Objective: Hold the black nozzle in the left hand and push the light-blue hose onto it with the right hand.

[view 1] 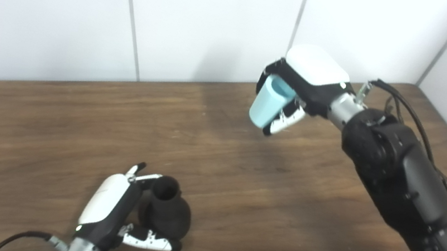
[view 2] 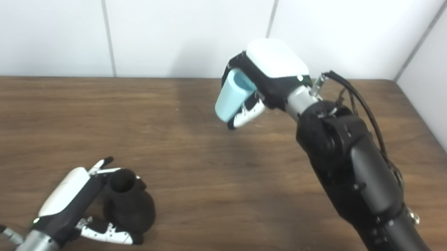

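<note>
The matte black, bulb-shaped nozzle stands upright on the brown wooden worktop at the near left, its open neck facing up — a ready socket for the hose. The left hand cups it from the left, fingers curled round its base. Well apart, at the far right, the right hand hangs raised above the worktop, palm down, fingers pinching the short light-blue hose, which tilts down-left — likely poised for the approach.
</note>
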Available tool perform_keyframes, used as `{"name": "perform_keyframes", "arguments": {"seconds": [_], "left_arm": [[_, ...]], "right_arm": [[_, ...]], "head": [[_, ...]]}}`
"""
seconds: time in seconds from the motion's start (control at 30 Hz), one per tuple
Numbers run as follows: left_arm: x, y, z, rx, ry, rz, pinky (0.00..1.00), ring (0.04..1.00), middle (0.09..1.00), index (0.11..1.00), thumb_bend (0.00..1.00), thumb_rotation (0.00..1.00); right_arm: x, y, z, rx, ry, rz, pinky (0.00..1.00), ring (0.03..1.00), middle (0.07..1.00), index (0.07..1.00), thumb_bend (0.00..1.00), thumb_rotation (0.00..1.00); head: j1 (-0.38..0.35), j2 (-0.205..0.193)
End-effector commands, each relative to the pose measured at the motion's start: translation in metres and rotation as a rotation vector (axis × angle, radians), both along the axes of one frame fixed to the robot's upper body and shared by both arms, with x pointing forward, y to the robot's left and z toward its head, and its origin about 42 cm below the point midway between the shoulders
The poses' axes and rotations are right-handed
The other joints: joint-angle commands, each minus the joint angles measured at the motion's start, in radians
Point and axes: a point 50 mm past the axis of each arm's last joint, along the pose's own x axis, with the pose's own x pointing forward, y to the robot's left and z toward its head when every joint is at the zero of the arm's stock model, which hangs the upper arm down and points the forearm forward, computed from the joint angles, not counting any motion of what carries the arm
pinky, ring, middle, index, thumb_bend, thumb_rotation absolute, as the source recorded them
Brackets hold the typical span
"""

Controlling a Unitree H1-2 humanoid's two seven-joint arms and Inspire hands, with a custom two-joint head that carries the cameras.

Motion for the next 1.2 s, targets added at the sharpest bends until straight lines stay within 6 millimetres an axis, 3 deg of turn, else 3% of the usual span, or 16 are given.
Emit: {"name": "perform_keyframes", "arguments": {"seconds": [0.0, 0.53, 0.87, 1.17], "left_arm": [[-0.019, 0.007, -0.039, 0.125, 0.184, 0.022, 1.0, 0.633, 0.501, 0.488, 0.52, 0.0], [-0.024, -0.013, -0.034, 0.121, 0.178, 0.068, 1.0, 0.697, 0.508, 0.483, 0.52, 0.0], [-0.021, -0.024, -0.032, 0.129, 0.164, 0.069, 1.0, 0.68, 0.49, 0.495, 0.52, 0.0], [-0.019, -0.028, -0.03, 0.129, 0.157, 0.057, 1.0, 0.672, 0.489, 0.495, 0.52, 0.0]], "right_arm": [[-0.006, 0.005, 0.025, 0.007, -0.081, 0.048, 0.3, 0.425, 0.497, 0.513, 0.5, 0.0], [-0.052, 0.032, 0.024, 0.117, -0.008, 0.248, 0.34, 0.416, 0.481, 0.506, 0.5, 0.0], [-0.066, 0.03, 0.019, 0.193, 0.035, 0.285, 0.31, 0.439, 0.503, 0.512, 0.5, 0.0], [-0.066, 0.036, 0.01, 0.198, 0.032, 0.314, 0.31, 0.433, 0.502, 0.512, 0.5, 0.0]], "head": [[0.013, 0.0], [0.163, 0.034], [0.192, 0.058], [0.198, 0.067]]}}
